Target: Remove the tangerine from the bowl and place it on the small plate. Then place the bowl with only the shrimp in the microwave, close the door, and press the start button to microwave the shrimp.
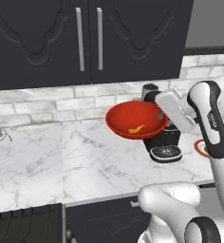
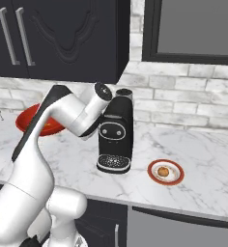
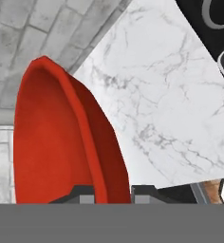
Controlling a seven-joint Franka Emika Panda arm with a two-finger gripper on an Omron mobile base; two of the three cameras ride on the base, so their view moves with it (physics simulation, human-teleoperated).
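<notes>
hand [image 3: 113, 193] gripping bowl [image 1: 133, 116] rim, raised; shrimp [image 1: 136, 128] inside

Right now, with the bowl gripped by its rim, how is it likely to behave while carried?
The bowl looks rigid and glossy, so it could slip or pivot in the tool, which pinches only one edge of the rim. It is wide and shallow and hangs above the counter, so it may tilt. The loose shrimp would probably slide if it does.

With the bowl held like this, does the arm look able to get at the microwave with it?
Probably yes. The fingers pinch the bowl rim, lifting it off the counter with the shrimp inside. The coffee machine stands between bowl and microwave, so it must go over or around.
</notes>
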